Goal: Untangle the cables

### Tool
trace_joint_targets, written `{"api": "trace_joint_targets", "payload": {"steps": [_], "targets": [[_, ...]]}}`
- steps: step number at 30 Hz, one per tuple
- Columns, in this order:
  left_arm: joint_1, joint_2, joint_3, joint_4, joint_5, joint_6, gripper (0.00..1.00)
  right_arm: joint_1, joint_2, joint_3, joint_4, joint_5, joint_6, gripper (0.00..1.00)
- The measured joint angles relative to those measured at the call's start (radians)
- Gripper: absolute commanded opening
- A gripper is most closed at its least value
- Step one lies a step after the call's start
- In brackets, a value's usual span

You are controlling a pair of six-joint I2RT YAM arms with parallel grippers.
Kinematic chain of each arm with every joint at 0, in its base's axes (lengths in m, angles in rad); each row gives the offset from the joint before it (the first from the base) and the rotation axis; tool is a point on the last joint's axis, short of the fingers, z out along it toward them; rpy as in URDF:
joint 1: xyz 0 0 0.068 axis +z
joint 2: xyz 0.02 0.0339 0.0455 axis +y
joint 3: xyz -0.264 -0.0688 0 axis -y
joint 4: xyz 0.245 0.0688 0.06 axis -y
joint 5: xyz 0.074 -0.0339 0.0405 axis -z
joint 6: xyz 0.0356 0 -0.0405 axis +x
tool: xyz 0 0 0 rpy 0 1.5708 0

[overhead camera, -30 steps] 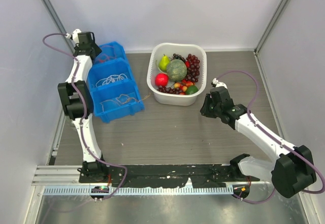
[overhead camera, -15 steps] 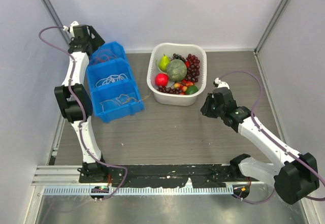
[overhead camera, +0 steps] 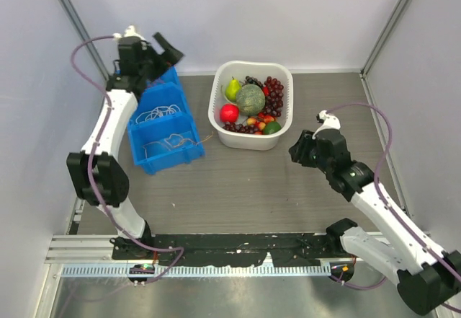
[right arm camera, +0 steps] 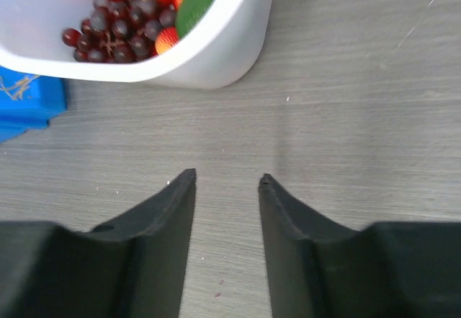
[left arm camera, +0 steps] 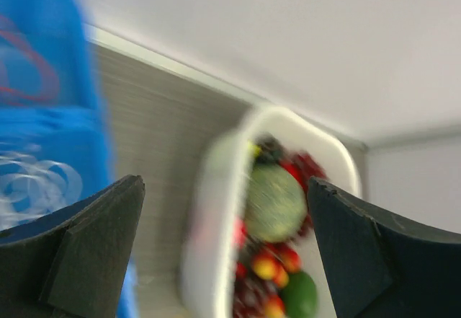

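The cables lie in a blue three-part bin (overhead camera: 189,127). A white cable (overhead camera: 155,112) fills the middle part and a yellow-orange cable (overhead camera: 169,143) the near part. The left wrist view, blurred, shows a red cable (left arm camera: 29,80) in the far part and the white cable (left arm camera: 36,181). My left gripper (overhead camera: 162,51) hangs above the bin's far end, open wide with nothing between its fingers (left arm camera: 101,246). My right gripper (overhead camera: 297,148) is low over the bare table to the right of the bowl, open and holding nothing (right arm camera: 227,177).
A white bowl (overhead camera: 216,109) of fruit (melon, pear, apple, grapes) stands between the bin and my right gripper; its wall (right arm camera: 230,51) is just ahead of the right fingers. A thin cord end (overhead camera: 205,139) sticks out of the bin toward the bowl. Walls close in on three sides.
My left arm has swung up and to the right from the bin's far left corner, and its jaws have opened wide. The right gripper has shifted slightly right and opened wider.
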Motion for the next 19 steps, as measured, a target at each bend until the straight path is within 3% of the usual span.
{"api": "trace_joint_targets", "payload": {"steps": [2, 4, 9, 14, 19], "targets": [[-0.105, -0.081, -0.077, 0.045, 0.028, 0.002, 1.0, 0.0, -0.071, 0.0, -0.002, 0.027, -0.003, 0.72], [-0.237, -0.174, -0.179, 0.106, 0.073, 0.03, 1.0, 0.0, -0.144, 0.0, -0.006, 0.063, -0.008, 0.8], [-0.53, -0.429, -0.432, 0.233, 0.163, 0.166, 1.0, 0.0, -0.305, 0.002, -0.019, 0.119, -0.021, 0.82], [-0.578, -0.715, -0.608, 0.36, 0.227, 0.247, 1.0, 0.0, -0.487, 0.002, -0.003, 0.131, -0.044, 0.82], [-0.571, -0.946, -0.675, 0.456, 0.269, 0.298, 1.0, 0.0, -0.693, 0.023, 0.097, 0.119, -0.083, 0.83]]}}
